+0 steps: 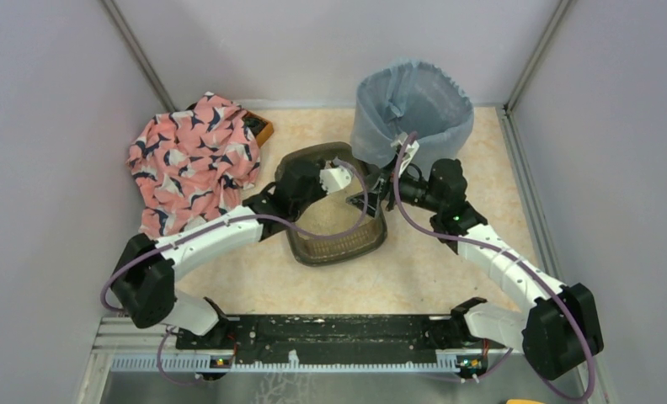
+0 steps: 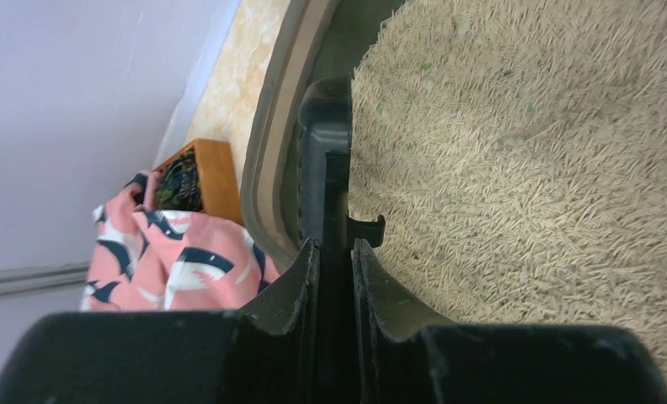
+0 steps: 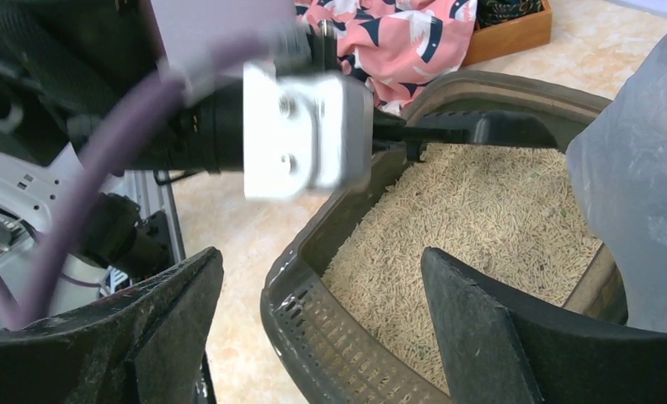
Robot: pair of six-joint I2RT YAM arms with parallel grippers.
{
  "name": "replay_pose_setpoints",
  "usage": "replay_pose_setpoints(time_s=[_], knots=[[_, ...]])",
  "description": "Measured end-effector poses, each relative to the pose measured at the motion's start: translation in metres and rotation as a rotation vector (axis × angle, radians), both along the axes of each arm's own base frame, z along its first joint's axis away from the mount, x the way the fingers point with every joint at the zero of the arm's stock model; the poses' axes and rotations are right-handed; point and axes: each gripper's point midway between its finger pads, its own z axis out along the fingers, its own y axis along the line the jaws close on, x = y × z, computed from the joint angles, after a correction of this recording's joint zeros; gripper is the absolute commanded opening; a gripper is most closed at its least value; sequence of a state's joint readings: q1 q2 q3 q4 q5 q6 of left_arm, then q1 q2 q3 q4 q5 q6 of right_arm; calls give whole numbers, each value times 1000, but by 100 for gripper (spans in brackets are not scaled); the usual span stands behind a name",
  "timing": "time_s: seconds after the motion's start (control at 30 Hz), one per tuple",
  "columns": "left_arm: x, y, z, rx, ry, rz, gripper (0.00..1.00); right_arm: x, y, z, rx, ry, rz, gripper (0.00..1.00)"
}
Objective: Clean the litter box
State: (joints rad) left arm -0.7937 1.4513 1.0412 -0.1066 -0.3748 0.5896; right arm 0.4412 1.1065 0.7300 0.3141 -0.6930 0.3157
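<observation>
The litter box (image 1: 340, 251), a dark tray of beige granules (image 2: 524, 151), lies mid-table. My left gripper (image 2: 336, 248) is shut on the handle of a black scoop (image 2: 326, 143), which runs along the inside of the box's wall (image 2: 267, 151). From the right wrist view the same scoop handle (image 3: 482, 128) lies just under the far rim (image 3: 515, 84). My right gripper (image 3: 322, 320) is open and held high over the box's right side. In the top view the left gripper (image 1: 343, 178) and right gripper (image 1: 374, 199) meet over the box's middle.
A round bin with a blue-grey liner (image 1: 413, 114) stands just behind the box, close to my right gripper, and fills the right edge of the right wrist view (image 3: 642, 185). A pink patterned cloth (image 1: 194, 156) drapes over a wooden box (image 1: 261, 128) at the back left. Walls enclose the table.
</observation>
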Motion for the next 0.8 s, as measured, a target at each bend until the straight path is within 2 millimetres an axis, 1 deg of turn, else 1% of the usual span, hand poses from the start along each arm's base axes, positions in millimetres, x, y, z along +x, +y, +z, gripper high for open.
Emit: replay_pose_setpoints(time_s=[0.07,0.1,0.13,0.3,0.5,0.6,0.7,0.8], knots=[[-4,3,-9,61,-29,10,0,-1,0,-1,1,2,3,87],[-5,7,-13,93,-49,24,0,-1,0,-2,1,2,4,87],[-8,5,-14,103,-57,20,0,-1,0,-3,2,2,6,87],[-16,9,-24,170,-130,43,0,-4,0,-10,0,20,12,87],[-15,-1,-24,176,-189,63,0,-5,0,-11,1,26,12,87],[-12,-6,-28,171,-200,66,0,-4,-1,-12,1,28,8,87],[-9,-11,-38,171,-199,62,0,-2,-3,-17,-6,40,-6,87],[-7,-16,-51,183,-183,55,0,-1,-6,-25,-18,62,-23,86]])
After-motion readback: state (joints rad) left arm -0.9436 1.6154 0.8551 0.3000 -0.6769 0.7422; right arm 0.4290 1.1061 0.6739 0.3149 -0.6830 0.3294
